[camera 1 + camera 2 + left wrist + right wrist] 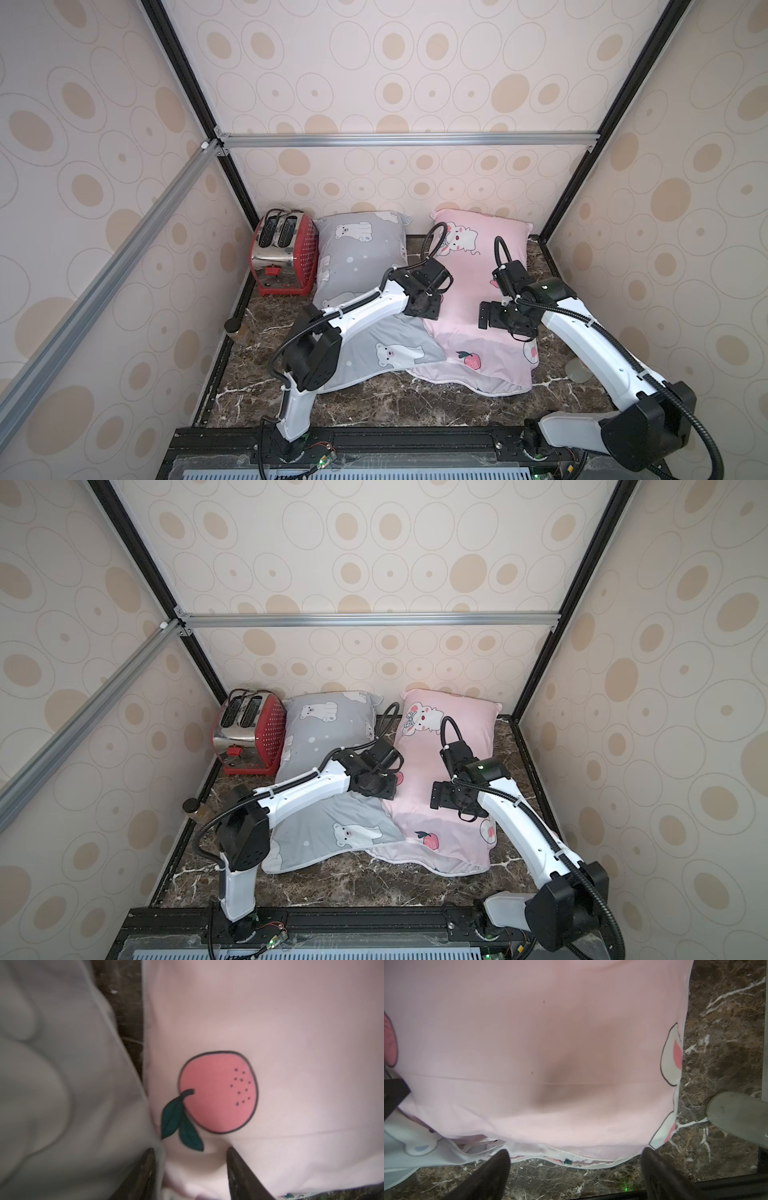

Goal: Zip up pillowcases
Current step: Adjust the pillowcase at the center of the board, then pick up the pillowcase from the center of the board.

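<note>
1. Nearest us: the marble tabletop (395, 405), w/ a bare strip in front of both cases.
2. The right gripper (575, 1150) has its fingers wide apart w/ nothing btwn them. It hangs over the near edge of the pink pillowcase (457, 332). In the right wrist view that edge gapes and we see pale lining inside.
3. The left gripper (191, 1148) has its fingers apart too, clamped on nothing we can see. Its tips sit at the pink case's left side, just by a peach print (218, 1093), and the grey pillowcase (361, 249) touches beside one finger.
4. The cases lie side by side – grey left, pink right – and meet at the near corners. A sliver of marble shows btwn them farther back.
5. A small jar (235, 328) stands at the left table edge, and a pale round disc (577, 372) lies by the right arm.
6. Farthest: both cases' far ends lean on the back wall (415, 178). The red toaster (286, 253) is in the far left corner, right up against the grey one.
</note>
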Tool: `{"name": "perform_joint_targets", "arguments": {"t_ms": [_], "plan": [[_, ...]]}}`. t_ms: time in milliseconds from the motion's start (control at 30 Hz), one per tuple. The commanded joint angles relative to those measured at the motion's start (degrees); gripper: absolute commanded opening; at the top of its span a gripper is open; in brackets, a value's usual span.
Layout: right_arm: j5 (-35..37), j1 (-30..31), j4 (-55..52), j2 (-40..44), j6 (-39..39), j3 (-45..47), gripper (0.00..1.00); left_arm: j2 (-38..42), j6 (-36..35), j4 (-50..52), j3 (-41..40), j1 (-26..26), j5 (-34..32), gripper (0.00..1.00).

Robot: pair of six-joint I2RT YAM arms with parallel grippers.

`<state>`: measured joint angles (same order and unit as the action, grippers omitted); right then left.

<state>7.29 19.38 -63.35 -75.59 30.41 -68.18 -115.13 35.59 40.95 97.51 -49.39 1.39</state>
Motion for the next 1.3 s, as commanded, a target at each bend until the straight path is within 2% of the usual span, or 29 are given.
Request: {"name": "perform_joint_targets", "arguments": {"t_ms": [0,67,267,400,567,633,733,867,967,1100,1167,1267], "plan": [[0.7,0.0,-2.2,-2.5,-0.2,2.3,1.0,-1.0,-3.0,-0.2,-2.4,-0.9,0.5,0.53],[-2.3,0.1,1.3,-3.7,-2.6,3.5,1.0,-0.7,-2.8,-0.4,-6.8,0.1,-1.4,0.52],[-18.3,1.8,11.4,-9.8,-8.6,1.2,0.99,4.5,-2.3,-0.7,-22.1,4.9,-8.1,0.53],[-28.0,4.2,15.0,-14.8,-10.0,-2.7,0.99,7.2,-3.7,3.6,-25.4,5.7,-14.3,0.56],[-35.6,6.9,15.5,-18.5,-12.3,-8.1,0.99,8.3,-4.0,5.7,-26.9,6.3,-16.0,0.57],[-34.8,7.0,13.6,-17.3,-13.1,-9.6,0.99,9.2,-3.9,6.4,-26.6,6.4,-16.9,0.57],[-28.1,6.2,8.7,-13.0,-11.5,-9.7,0.99,11.3,-3.6,8.9,-23.7,6.4,-17.3,0.58],[-19.1,2.9,2.8,-5.0,-5.2,-5.2,0.99,14.4,-4.0,9.3,-15.1,6.2,-12.8,0.61],[-14.6,-1.5,-0.9,1.1,-2.7,-0.8,0.99,12.8,-5.1,9.1,-7.4,5.2,-10.5,0.63],[-15.3,-9.3,-2.0,5.9,-2.9,5.8,0.99,6.3,-6.1,5.2,0.2,3.3,-3.9,0.65],[-15.4,-10.0,-2.8,6.7,-3.0,7.7,0.99,2.2,-6.3,3.8,4.6,1.5,-1.4,0.65],[-21.4,-9.0,0.8,7.5,-3.0,11.2,0.99,-2.8,-4.9,1.3,7.6,0.6,3.5,0.65]]}}
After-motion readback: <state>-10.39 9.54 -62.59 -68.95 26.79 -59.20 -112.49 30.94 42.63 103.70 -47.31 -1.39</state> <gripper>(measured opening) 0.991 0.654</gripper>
